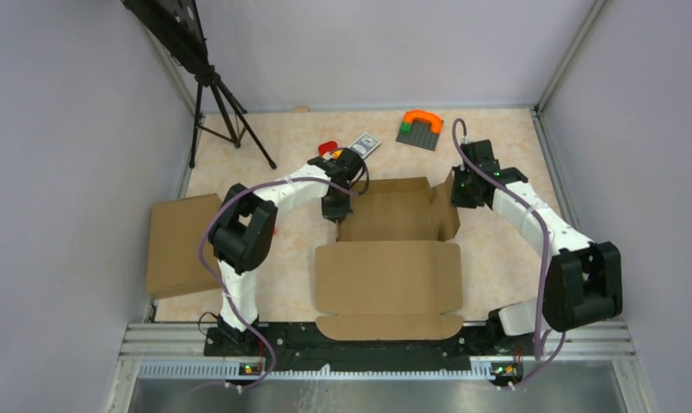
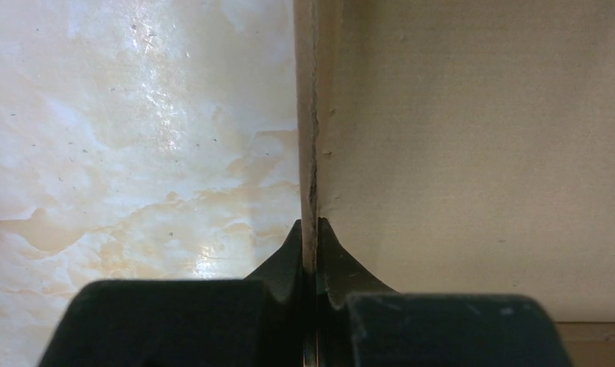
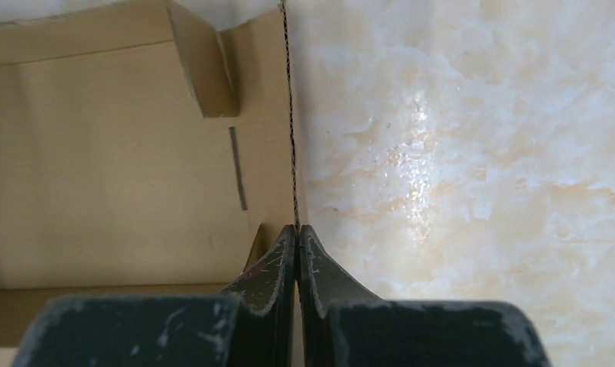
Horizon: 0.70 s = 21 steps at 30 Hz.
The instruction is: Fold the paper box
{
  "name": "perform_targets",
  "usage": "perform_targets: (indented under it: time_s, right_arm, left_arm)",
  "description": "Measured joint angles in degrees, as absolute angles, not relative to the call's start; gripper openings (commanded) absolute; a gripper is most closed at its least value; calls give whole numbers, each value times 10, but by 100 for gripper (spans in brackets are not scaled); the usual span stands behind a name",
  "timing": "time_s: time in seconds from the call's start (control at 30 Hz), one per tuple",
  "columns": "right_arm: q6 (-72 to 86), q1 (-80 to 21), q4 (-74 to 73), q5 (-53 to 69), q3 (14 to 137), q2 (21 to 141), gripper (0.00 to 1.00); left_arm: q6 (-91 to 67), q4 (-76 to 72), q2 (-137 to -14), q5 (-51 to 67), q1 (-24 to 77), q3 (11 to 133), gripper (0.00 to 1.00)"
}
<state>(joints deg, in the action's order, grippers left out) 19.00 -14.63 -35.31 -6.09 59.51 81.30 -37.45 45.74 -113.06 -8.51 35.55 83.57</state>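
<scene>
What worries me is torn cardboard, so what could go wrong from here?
1. The left gripper and right gripper each pinch only the thin edge of a side wall of the paper box; the wall could slip out or crease.
2. Nothing else appears to hold the box down, so uneven pulls could skew it or drag it across the table.
</scene>
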Motion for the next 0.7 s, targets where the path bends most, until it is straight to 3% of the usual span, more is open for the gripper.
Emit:
perform_targets:
  time_s: [0.6, 0.7]
  right_arm:
    - [218, -210, -317, 34, 640, 827, 0]
    - [223, -210, -295, 44, 629, 839, 6]
  left_arm:
    - [-376, 460, -1131, -86, 355, 836, 0]
    - [-376, 460, -1131, -88, 354, 836, 0]
